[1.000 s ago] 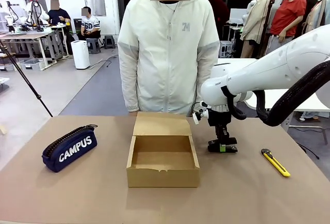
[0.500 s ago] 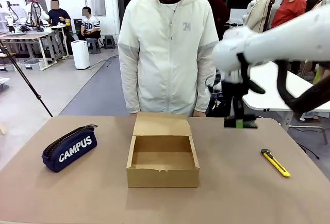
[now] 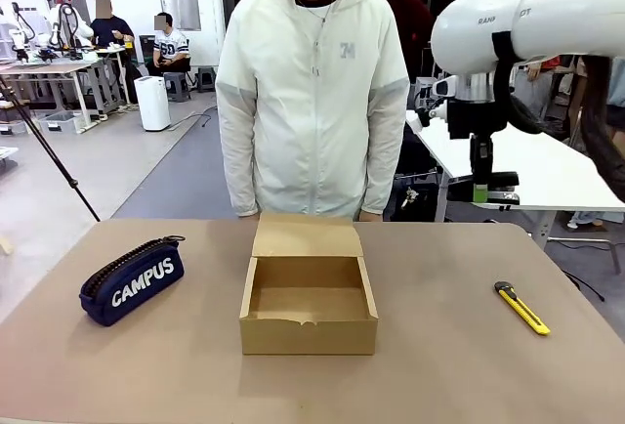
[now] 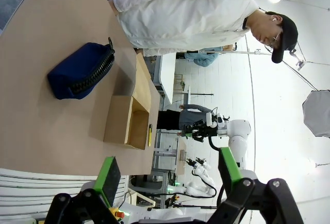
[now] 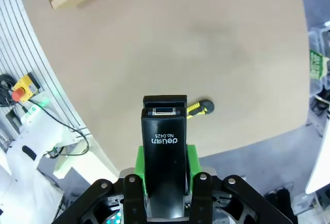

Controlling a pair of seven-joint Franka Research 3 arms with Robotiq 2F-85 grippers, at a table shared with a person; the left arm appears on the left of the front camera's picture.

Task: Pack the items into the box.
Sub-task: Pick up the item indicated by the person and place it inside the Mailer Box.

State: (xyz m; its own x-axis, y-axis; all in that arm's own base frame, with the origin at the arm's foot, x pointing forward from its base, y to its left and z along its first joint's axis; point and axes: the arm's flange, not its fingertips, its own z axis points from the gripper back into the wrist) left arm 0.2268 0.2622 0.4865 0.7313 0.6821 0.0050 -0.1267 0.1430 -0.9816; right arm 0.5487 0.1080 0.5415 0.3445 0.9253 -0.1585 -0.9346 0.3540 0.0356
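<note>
High above the table's right side, my right gripper [image 3: 484,190] is shut on the small black stapler [image 3: 504,200]. In the right wrist view the stapler [image 5: 165,152] stands between the green pads [image 5: 139,164] of that gripper [image 5: 165,166]. The open brown box [image 3: 308,321] sits at the table's middle with its flap lid folded back. A navy "CAMPUS" pencil case [image 3: 132,280] lies at the left, and a yellow-and-black utility knife [image 3: 520,308] at the right. My left gripper [image 4: 169,170] is open and holds nothing, far back from the pencil case [image 4: 82,72] and box [image 4: 119,126].
A person in a white jacket [image 3: 312,92] stands at the table's far edge, right behind the box. The knife [image 5: 198,108] lies below the held stapler, near the table's edge. Bare tabletop [image 3: 439,346] spreads between box and knife.
My right arm has lifted the stapler off the table beside the box and carried it up and to the right. The other things have not moved.
</note>
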